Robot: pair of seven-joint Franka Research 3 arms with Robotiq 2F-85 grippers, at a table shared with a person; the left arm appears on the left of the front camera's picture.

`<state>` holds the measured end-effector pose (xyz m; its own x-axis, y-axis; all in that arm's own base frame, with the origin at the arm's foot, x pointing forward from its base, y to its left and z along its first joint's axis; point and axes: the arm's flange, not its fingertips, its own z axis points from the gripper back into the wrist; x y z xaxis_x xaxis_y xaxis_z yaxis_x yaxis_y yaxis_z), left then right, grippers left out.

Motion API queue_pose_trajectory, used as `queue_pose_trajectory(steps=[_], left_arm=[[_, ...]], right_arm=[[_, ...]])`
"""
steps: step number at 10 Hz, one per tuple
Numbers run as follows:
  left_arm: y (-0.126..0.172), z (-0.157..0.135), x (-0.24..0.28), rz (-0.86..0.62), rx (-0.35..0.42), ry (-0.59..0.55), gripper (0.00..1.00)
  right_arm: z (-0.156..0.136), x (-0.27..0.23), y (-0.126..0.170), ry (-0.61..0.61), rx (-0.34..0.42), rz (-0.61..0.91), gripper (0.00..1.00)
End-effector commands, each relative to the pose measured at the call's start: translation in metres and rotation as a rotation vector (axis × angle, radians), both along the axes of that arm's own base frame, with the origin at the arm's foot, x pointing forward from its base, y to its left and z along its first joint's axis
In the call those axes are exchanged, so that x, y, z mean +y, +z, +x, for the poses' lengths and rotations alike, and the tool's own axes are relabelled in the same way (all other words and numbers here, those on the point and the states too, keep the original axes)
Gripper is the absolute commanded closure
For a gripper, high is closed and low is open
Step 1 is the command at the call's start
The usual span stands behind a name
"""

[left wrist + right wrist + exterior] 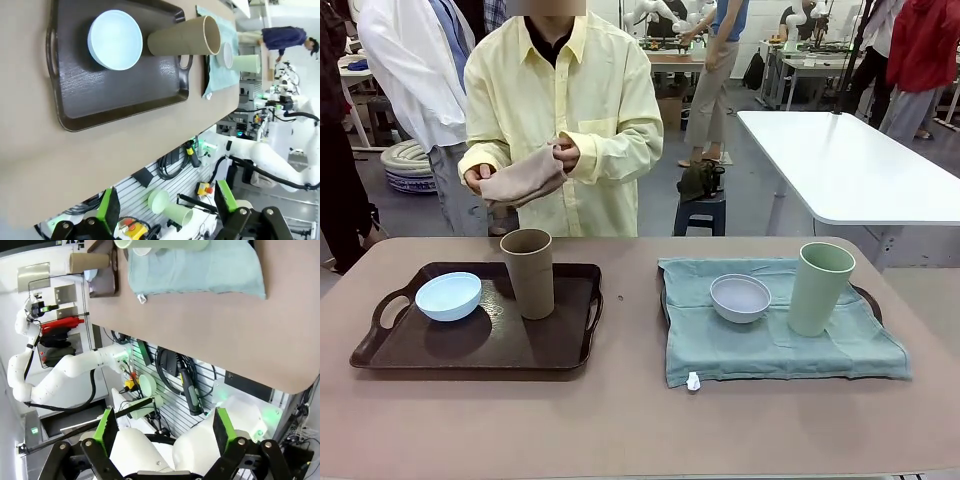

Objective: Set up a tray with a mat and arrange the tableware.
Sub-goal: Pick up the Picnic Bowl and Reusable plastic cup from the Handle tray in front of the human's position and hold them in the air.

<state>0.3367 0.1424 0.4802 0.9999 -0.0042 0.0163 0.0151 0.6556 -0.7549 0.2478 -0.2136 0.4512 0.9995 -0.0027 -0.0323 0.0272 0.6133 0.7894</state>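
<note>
In the front view, the mat (780,340) covers most of the right tray (870,302); we see only dark handle ends at either side. A white tag (693,381) on the mat's near hem is too small for us to read. The person's cloth (525,182) hides part of one hand (478,179). In the left wrist view, the grey bowl (227,55) is a thin sliver and the top edge cuts the left tray (120,97). In the right wrist view, the top edge cuts the green cup (165,244).
</note>
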Motion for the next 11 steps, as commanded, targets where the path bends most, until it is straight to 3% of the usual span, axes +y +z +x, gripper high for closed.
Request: queue_pose_trajectory(steps=[1,11], left_arm=[[0.0007,-0.0007,-0.0052,0.006,-0.004,0.008,0.00],[0.0007,-0.0007,-0.0052,0.006,-0.004,0.008,0.00]], right_arm=[[-0.0002,-0.0034,-0.0038,0.000,0.023,-0.014,0.00],[-0.0002,-0.0034,-0.0038,0.000,0.023,-0.014,0.00]])
